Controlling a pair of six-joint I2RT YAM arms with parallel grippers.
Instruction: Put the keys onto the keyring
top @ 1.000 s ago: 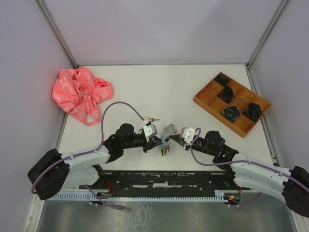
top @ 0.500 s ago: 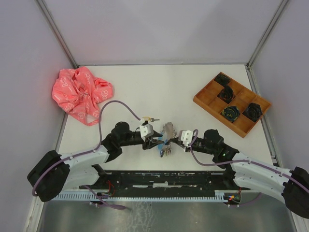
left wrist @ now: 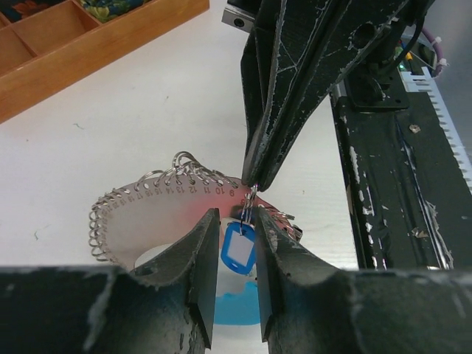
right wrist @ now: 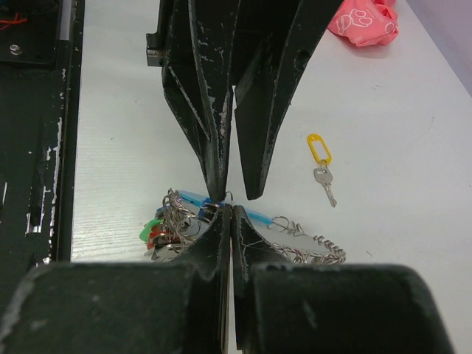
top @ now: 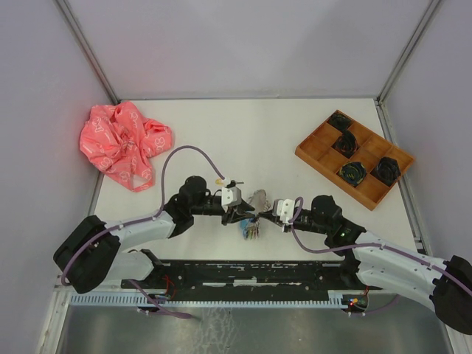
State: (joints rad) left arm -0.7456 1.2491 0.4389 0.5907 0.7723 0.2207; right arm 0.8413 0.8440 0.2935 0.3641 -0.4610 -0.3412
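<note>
Both arms meet tip to tip near the table's front edge. right gripper: jaws pressed together, pinching a small ring at the very tips. A blue tag hangs from that ring and drops straight into the gap of the left gripper. Its jaws are narrowly apart and bracket the tag edge to edge, but I can't tell whether the pads actually bite it. The numbered ring plate lies flat on the table just beyond the left fingertips, to one side of the right tips, its edge lined with wire loops. A bunch of coloured tags sits right under the pinch point. The loose key on a yellow tag lies off to the side of both jaws – nothing touches it. Pink bag and wooden tray are well away from either gripper.
</note>
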